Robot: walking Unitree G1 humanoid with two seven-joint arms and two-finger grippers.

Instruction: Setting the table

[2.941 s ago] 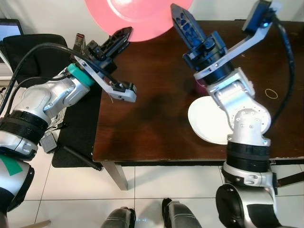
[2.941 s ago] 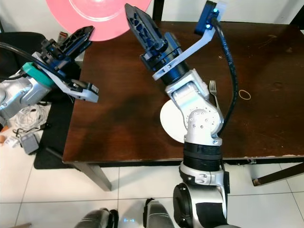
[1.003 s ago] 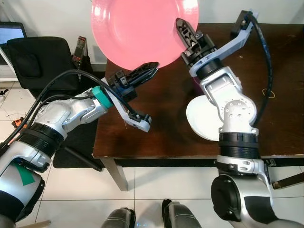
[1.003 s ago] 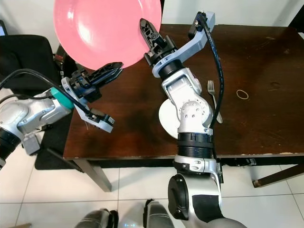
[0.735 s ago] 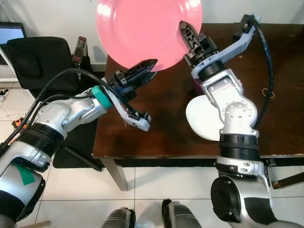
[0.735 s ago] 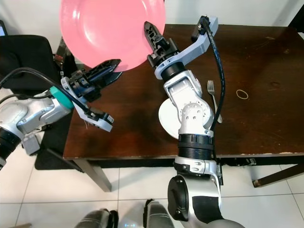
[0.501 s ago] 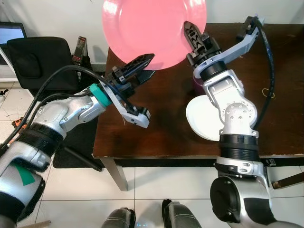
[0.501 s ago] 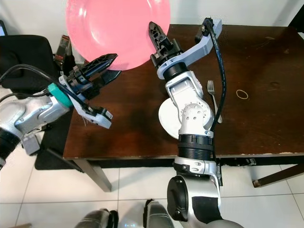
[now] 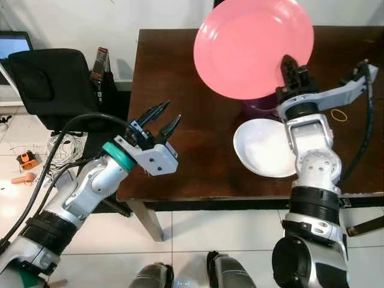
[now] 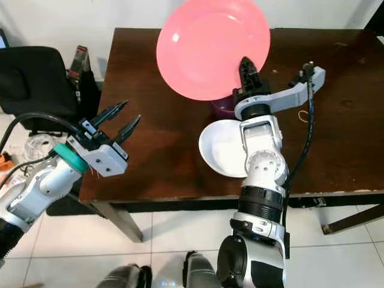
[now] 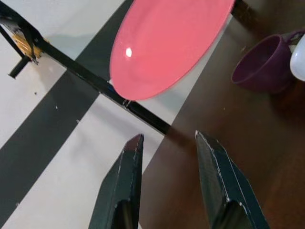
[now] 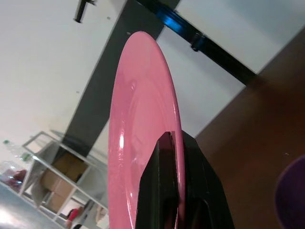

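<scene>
A large pink plate [image 9: 252,48] hangs tilted in the air above the dark wooden table [image 9: 198,150]. My right gripper [image 9: 290,65] is shut on its lower right rim; the right wrist view shows the plate [image 12: 138,143] edge-on with the black fingers [image 12: 190,191] clamped on it. A purple cup [image 9: 259,108] stands just under the plate, and a white dish [image 9: 264,147] lies in front of the cup. My left gripper [image 9: 161,119] is open over the table's front left part, well apart from the plate, with nothing between its fingers [image 11: 126,186].
A small rubber band [image 9: 341,114] lies on the table at the right. A black chair [image 9: 48,78] stands left of the table, with cables on the white tiled floor [image 9: 180,234] beside it. The table's left half is bare wood.
The right gripper has swung the pink plate to the right, over the purple cup. The left gripper has come away from the plate's lower edge and dropped back toward the table's front left.
</scene>
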